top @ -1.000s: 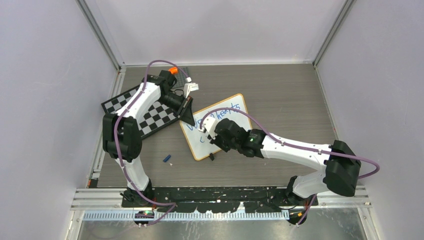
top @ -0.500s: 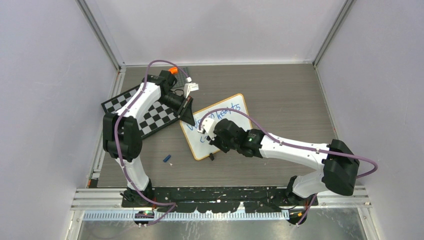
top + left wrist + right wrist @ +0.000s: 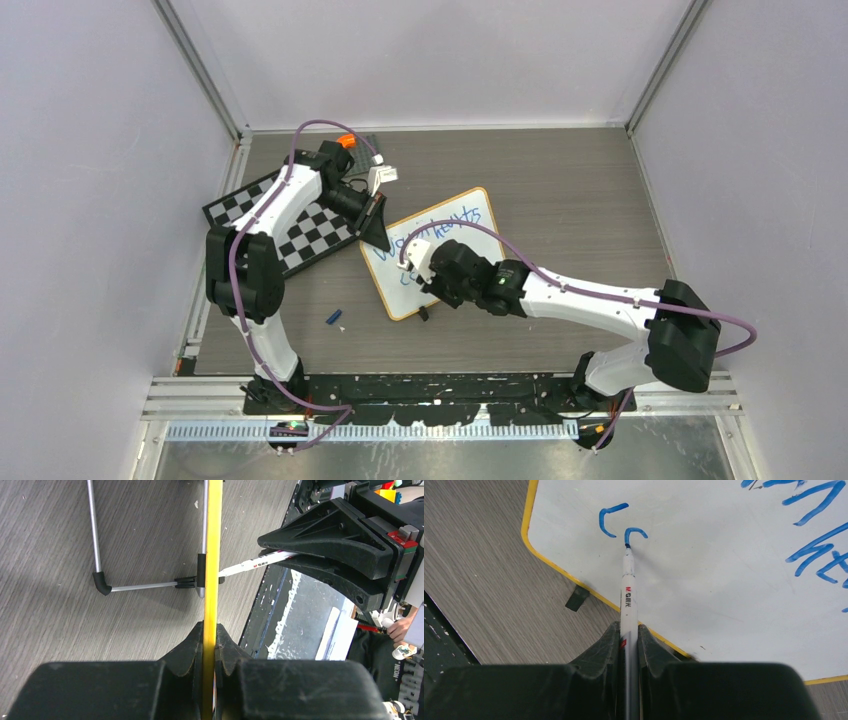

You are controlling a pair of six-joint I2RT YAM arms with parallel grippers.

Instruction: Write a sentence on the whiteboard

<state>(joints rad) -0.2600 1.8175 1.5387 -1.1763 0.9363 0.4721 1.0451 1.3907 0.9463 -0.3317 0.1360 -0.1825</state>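
White marker (image 3: 627,590), clamped in right claw (image 3: 628,630), points tip-first onto whiteboard (image 3: 724,580), which left claw (image 3: 210,630) grips.

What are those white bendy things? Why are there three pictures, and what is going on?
They are two robot arms, a left arm and a right arm, bolted to a table. One picture looks down from above. The other two come from little cameras on each arm's wrist, so you see its own fingers up close. The left end effector pinches the yellow edge of a small whiteboard, probably to keep it steady. The right end effector grips a marker. Its tip touches the whiteboard, right at some blue letters. Also on the table are a checkered board and a small blue piece, maybe the marker's cap.
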